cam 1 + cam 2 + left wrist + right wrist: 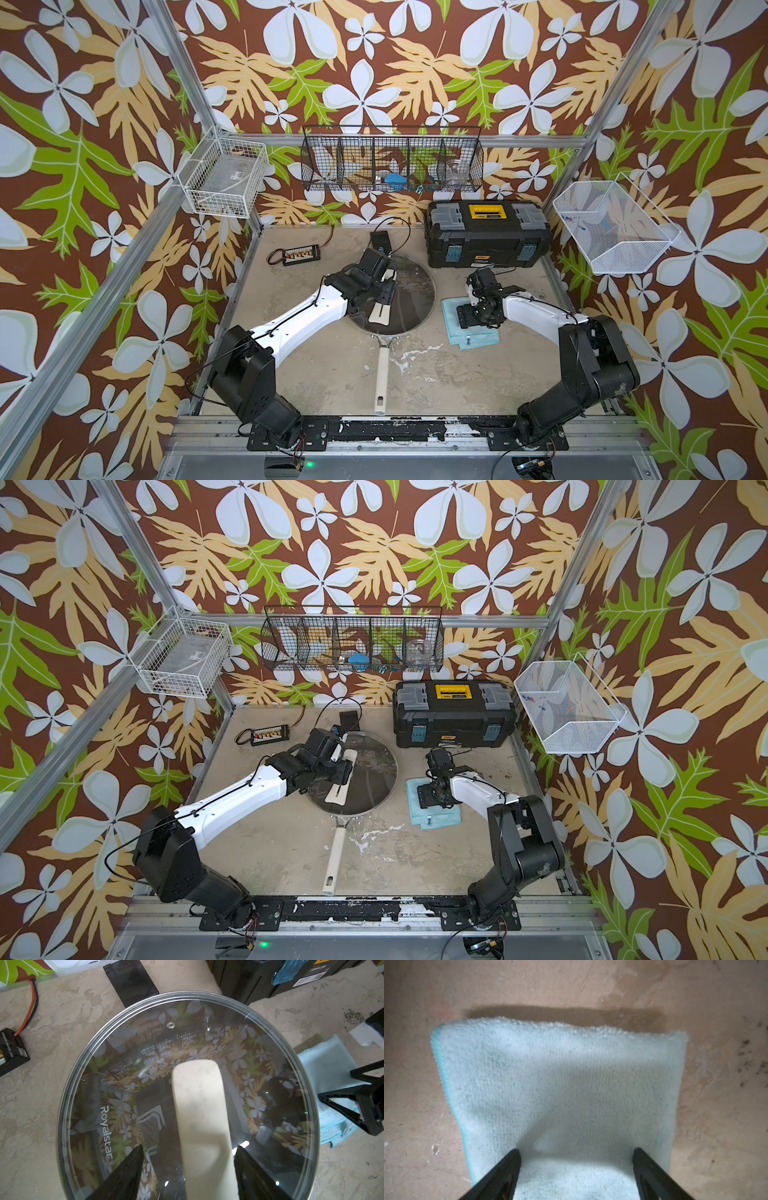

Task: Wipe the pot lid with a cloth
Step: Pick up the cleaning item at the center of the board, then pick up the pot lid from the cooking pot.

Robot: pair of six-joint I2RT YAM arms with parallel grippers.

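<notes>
The pot lid (415, 286) (374, 771) (116, 1076) is round clear glass with a metal rim. It lies flat on a dark pan mid-table, and its cream bar handle (199, 1105) runs across the centre. My left gripper (384, 291) (343, 773) (188, 1147) hangs over that handle with a finger on each side. One finger is close against the handle and the other stands off with a gap. The light blue cloth (478, 334) (440, 816) (560, 1084) lies flat on the table right of the lid. My right gripper (467, 318) (576, 1149) is down on the cloth, jaws spread wide.
The pan's long cream handle (381, 382) points toward the front edge. A black toolbox (486, 235) stands at the back right, with a charger board (300, 254) and a small black box (381, 240) at the back left. Wire baskets hang on the walls.
</notes>
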